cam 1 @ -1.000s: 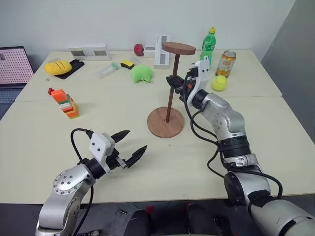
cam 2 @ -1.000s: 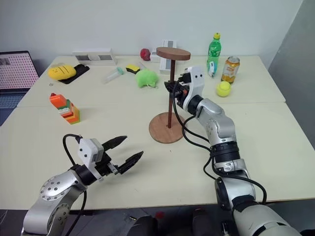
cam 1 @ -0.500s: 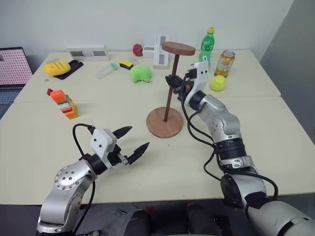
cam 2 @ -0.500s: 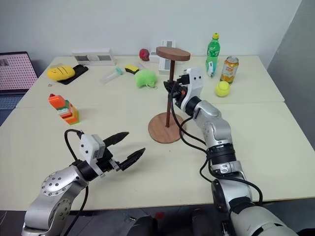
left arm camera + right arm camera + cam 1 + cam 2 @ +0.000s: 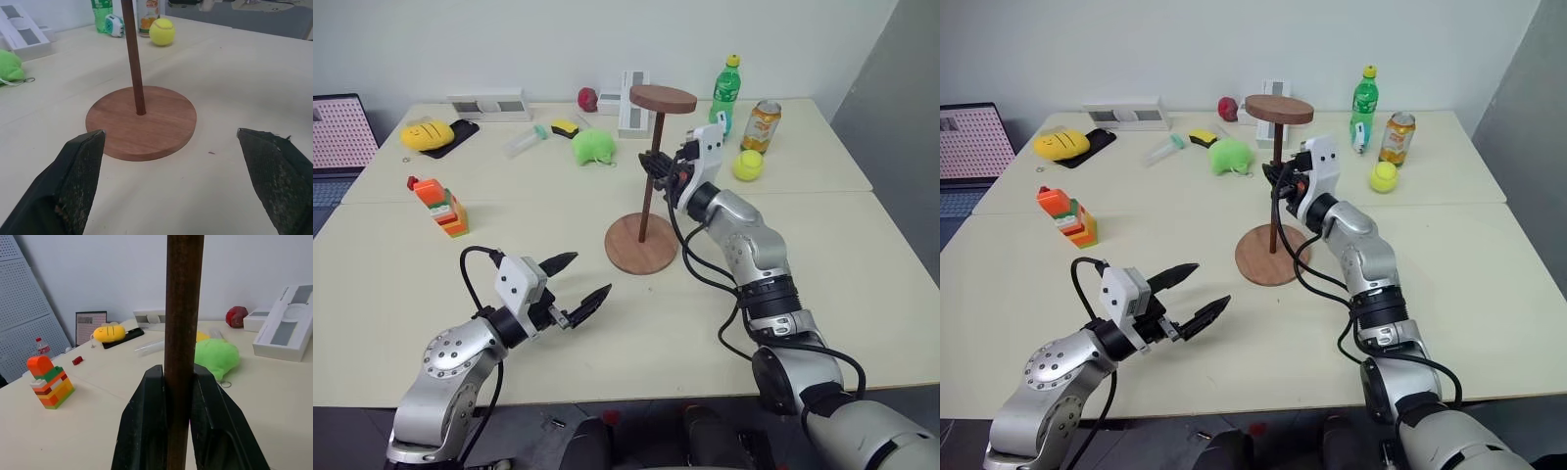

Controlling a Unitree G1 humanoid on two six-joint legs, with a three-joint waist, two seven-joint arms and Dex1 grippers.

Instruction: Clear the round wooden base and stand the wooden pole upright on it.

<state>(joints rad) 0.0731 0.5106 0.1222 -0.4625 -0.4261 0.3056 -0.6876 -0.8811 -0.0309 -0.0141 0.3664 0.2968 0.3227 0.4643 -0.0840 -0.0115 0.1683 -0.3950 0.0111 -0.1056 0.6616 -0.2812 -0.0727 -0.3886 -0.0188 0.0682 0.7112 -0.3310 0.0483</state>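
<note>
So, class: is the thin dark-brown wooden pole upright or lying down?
Nearly upright: the thin dark-brown wooden pole stands at the flat round reddish-brown wooden base's centre, leaning slightly, clamped by the right gripper.

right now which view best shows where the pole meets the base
The left wrist view: the wooden pole enters the centre of the round wooden base close up. The eye views show the joint small; the right wrist view shows the right gripper clamping the rod.

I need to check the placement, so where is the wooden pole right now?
In the left eye view the wooden pole stands on the round wooden base at mid-table, gripped mid-shaft by the right gripper, just in front of the green plush toy.
</note>
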